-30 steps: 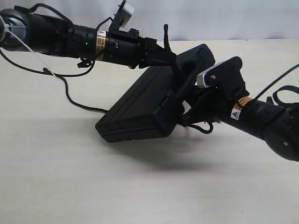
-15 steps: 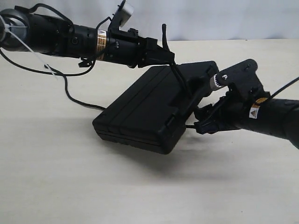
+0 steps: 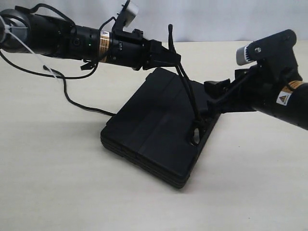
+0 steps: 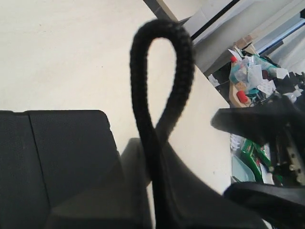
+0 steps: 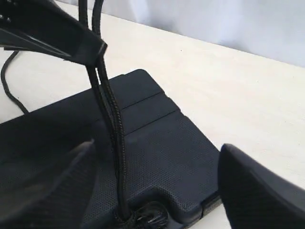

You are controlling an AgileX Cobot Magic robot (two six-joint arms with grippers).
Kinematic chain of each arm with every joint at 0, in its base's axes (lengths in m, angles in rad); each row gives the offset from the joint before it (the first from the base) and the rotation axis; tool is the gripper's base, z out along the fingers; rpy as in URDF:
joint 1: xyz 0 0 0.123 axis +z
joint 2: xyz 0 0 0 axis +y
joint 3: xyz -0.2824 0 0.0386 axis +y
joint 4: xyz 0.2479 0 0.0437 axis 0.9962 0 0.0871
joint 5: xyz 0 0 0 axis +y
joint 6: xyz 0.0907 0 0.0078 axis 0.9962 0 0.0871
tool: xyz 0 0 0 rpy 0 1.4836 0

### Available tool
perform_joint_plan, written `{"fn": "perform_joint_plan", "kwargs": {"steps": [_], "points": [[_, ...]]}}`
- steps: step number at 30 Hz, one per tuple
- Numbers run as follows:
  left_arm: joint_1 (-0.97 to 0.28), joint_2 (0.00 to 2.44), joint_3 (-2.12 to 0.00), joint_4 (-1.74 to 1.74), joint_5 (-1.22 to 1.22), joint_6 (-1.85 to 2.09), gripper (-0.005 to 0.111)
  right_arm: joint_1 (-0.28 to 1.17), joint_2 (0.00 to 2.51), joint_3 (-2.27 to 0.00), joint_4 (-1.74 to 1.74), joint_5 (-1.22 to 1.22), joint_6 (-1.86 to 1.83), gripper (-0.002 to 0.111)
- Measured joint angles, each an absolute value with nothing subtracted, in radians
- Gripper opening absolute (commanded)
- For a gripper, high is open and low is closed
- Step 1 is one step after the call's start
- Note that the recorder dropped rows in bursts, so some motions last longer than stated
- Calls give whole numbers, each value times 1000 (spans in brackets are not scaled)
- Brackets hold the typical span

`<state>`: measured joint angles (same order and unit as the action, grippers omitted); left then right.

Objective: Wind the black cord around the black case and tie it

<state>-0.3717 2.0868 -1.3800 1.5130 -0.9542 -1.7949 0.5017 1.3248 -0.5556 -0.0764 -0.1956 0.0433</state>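
The black case point(image 3: 154, 127) lies flat on the table, its textured face point(image 5: 171, 148) filling the right wrist view. My left gripper point(image 3: 171, 57) hangs above the case's far edge, shut on the black cord point(image 3: 188, 94). A loop of the cord point(image 4: 162, 71) sticks up past the shut fingers. Two strands point(image 5: 112, 119) run down from them to a frayed knot point(image 5: 148, 217) at the handle slot point(image 3: 195, 135). My right gripper point(image 3: 211, 96) is open beside the case's right edge, holding nothing. Its fingers point(image 5: 259, 191) stand wide apart over the case.
An end of the black cord trails over the table left of the case. The left arm point(image 3: 57, 38) stretches in from the upper left, the right arm point(image 3: 274, 91) from the right. A pale wall closes the table's far side.
The right gripper has opened and drawn back to the right. The case, earlier tilted up off the table in its grip, now lies flat. The left gripper keeps hold of the cord.
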Motion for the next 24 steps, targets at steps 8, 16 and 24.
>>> {"fn": "perform_joint_plan", "kwargs": {"steps": [8, 16, 24], "points": [[-369, 2087, -1380, 1497, -1043, -1718, 0, 502, 1500, -556, -215, -270, 45, 68], [-331, 2087, -1380, 1497, -1125, -1674, 0, 502, 1606, -556, -263, -471, 45, 68], [-327, 2087, -1380, 1497, -1138, -1673, 0, 502, 1676, -556, -290, -589, 47, 6]]}}
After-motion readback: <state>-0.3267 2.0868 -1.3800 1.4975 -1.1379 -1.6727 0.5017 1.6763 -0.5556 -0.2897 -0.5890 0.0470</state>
